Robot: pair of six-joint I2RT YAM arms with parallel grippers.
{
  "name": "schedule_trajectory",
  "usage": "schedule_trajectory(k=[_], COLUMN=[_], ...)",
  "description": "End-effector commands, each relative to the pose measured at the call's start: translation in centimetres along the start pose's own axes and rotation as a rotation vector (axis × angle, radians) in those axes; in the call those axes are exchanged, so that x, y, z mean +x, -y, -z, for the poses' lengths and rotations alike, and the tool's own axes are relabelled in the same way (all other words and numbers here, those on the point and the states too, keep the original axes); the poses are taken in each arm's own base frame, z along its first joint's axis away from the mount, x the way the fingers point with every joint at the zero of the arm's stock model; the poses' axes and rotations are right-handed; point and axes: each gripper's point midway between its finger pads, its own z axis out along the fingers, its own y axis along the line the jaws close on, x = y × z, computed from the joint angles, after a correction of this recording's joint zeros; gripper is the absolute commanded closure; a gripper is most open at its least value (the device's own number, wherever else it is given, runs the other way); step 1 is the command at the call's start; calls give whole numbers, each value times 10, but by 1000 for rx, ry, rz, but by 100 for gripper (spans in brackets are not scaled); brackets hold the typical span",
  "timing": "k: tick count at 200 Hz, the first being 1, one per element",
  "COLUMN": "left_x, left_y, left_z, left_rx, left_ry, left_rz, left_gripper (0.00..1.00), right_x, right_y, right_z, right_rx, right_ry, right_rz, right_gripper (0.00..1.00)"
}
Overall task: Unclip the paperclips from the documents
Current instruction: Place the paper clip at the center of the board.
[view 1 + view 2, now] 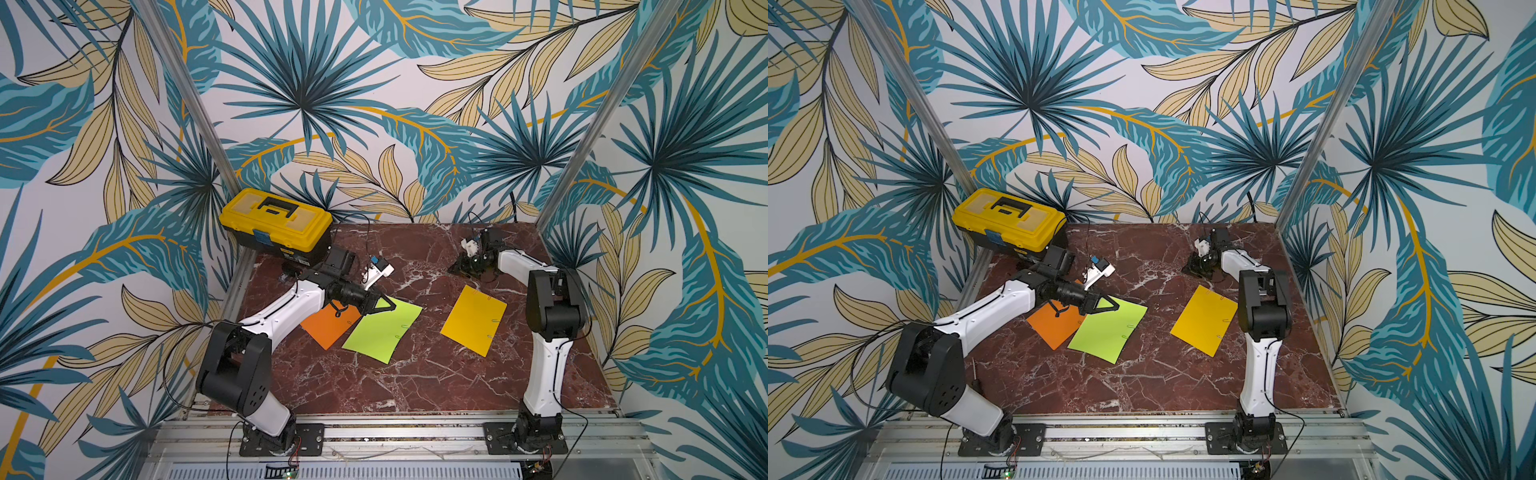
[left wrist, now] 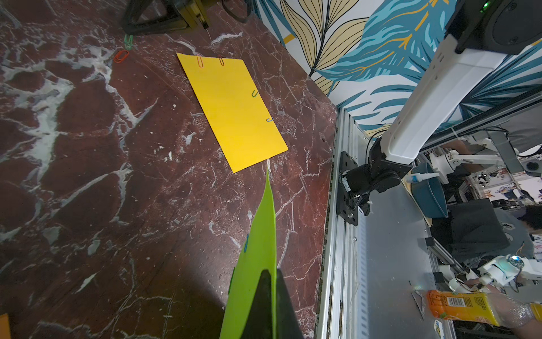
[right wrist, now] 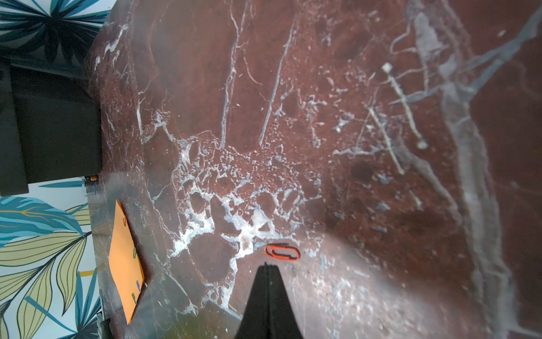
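Orange-red bent-wire paperclip point(image 3: 282, 252) lying loose on the dark red marble tabletop point(image 3: 381, 117), just off the tips of the right gripper point(image 3: 266, 265). Jaws there pressed together, nothing between them. Green wire paperclip point(image 2: 128, 42) loose right beside the red one in the left wrist view, so 2 off, judging by the layout.

Plenty left though. Golden yellow paper sheet point(image 2: 231, 111) lying flat near the right arm, carrying 4 clips: 2 reddish ones point(image 2: 200, 61) on the far short edge, plus a green one point(image 2: 254, 94) and a blue one point(image 2: 269, 119) down the long edge. Orange paper sheet point(image 3: 126, 264) showing about 4 along 1 edge in the right wrist view, small and blurry, so not swearing to the count. Lime green paper sheet point(image 1: 382, 328) overlapping the orange one, with a blue clip point(image 2: 245, 243) on it and maybe 1 or 2 more.

Left gripper point(image 2: 269, 274) clamped on the far short edge of the lime green sheet, sheet lifted off the marble, paper curling up edge-on towards the wrist camera. Looks like holding it ready for a pull, early in the job either way.

Hard to see: clips in both top views barely more than faint scratches. Part of the orange sheet hidden under the left arm and the green sheet. Most of the green sheet's face lost in the left wrist view thanks to the edge-on angle. Yellow plastic toolbox point(image 1: 276, 220) parked in the far corner, not involved.
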Motion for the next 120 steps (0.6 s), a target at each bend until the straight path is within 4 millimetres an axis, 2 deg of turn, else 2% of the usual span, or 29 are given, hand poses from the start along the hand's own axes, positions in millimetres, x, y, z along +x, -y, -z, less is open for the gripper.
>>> schedule_trajectory(k=[1, 34, 64, 81, 120], left_x=[-12, -13, -15, -17, -20], left_y=[7, 7, 11, 13, 18], left_z=[4, 5, 7, 9, 13], left_rx=[-3, -1, -5, -10, -10], left_ry=[15, 17, 24, 30, 41], left_rz=[-46, -47, -58, -67, -80], left_gripper=[100, 100, 100, 100, 100], right_x=[3, 7, 9, 10, 10], right_y=[9, 12, 11, 13, 7], right_z=[-4, -2, 0, 0, 13], right_rx=[28, 40, 45, 55, 59], right_ry=[-15, -20, -25, -29, -10], right_rz=[-54, -61, -62, -61, -45], right_gripper=[93, 91, 75, 70, 68])
